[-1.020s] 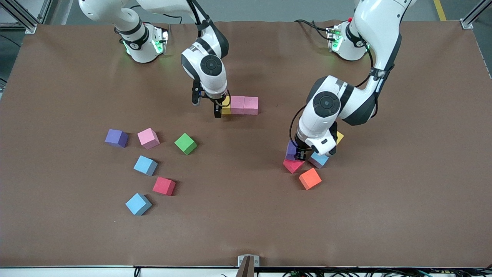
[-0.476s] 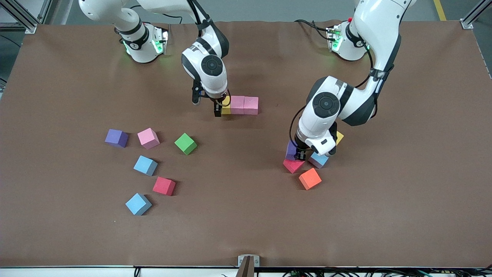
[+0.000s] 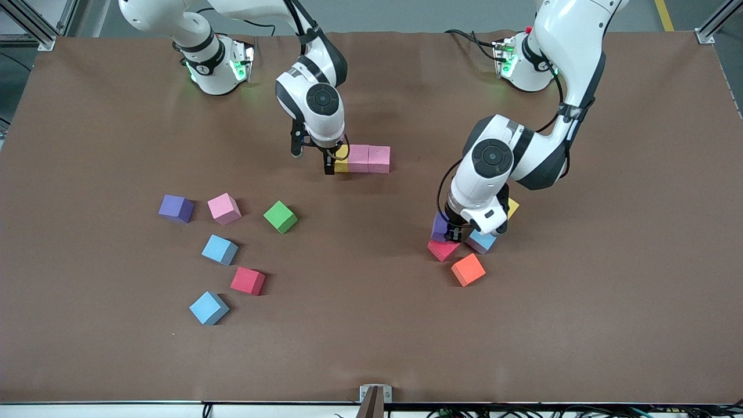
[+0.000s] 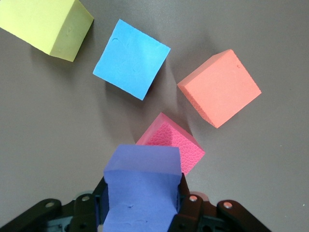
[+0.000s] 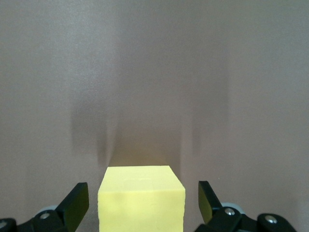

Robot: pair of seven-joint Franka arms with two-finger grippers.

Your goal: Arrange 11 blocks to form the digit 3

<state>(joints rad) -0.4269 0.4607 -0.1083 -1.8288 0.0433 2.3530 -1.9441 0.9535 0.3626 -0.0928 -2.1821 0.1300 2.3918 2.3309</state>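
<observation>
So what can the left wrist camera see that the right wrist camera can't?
Only the left wrist view shows the left tool shut on a purple block, above a red block, a light blue block and an orange block. Only the right wrist view shows the right tool, open around one yellow block. Both show the brown table; a different yellow block lies in the left view.
</observation>
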